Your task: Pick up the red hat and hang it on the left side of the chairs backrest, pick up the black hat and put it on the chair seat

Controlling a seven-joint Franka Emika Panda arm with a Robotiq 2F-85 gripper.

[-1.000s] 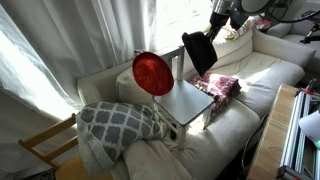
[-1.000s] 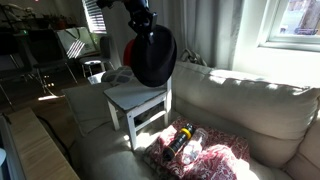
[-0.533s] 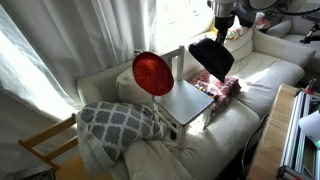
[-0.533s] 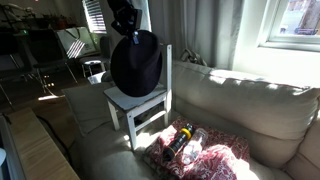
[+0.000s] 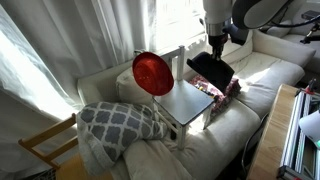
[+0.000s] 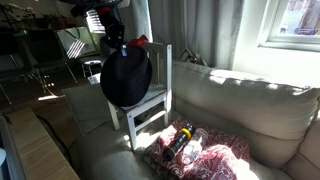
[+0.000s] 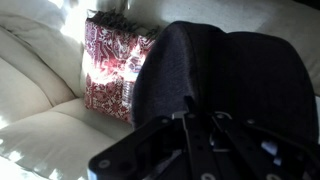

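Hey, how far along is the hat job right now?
Done: the red hat hangs on a post of the backrest. In hand: the gripper holds the black hat in the air, off the chair seat. Left: set it down there and let go.

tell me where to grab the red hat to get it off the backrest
Pinch the red hat by its rim at the edge farthest from the backrest, coming from that open side. It hangs upright like a disc against the post, so the rim is probably the only thin, reachable part; the middle is too broad.
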